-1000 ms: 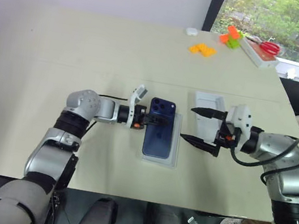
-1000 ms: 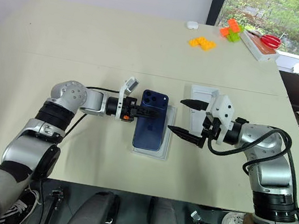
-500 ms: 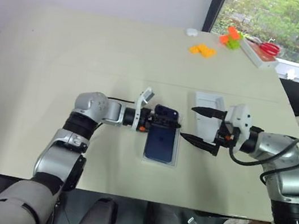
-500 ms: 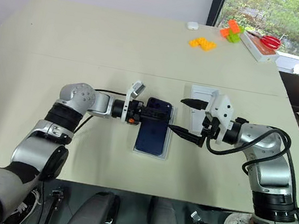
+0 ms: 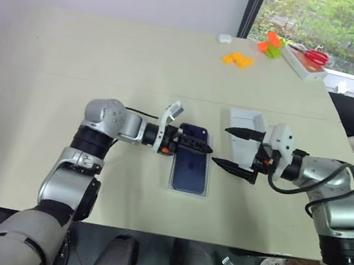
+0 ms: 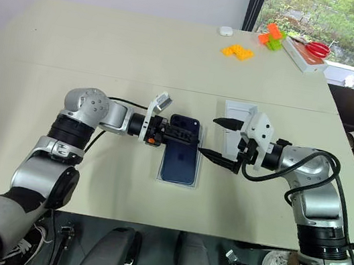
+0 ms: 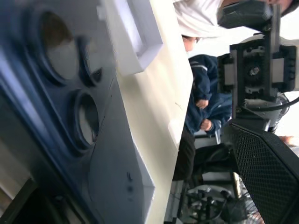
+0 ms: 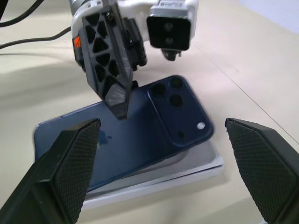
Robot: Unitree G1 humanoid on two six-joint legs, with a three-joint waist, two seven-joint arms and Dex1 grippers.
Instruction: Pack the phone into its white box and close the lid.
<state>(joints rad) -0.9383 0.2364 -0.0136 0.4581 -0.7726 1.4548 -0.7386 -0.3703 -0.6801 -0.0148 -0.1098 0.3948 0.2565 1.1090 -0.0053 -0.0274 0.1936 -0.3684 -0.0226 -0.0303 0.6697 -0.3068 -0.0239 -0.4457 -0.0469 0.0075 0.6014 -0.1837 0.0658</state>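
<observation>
Beige worktop (image 5: 71, 74) beside a window. Phone (image 5: 190, 169) lying back-up askew on the white box (image 6: 196, 174) at centre, not yet seated in it; packing not done, lid (image 5: 242, 138) lying just right of it, not yet fitted. Left end effector (image 6: 175, 133) at the phone's camera end, spread wide, gripping nothing. Right end effector (image 5: 236, 151) level, gaping toward the phone, empty.
</observation>
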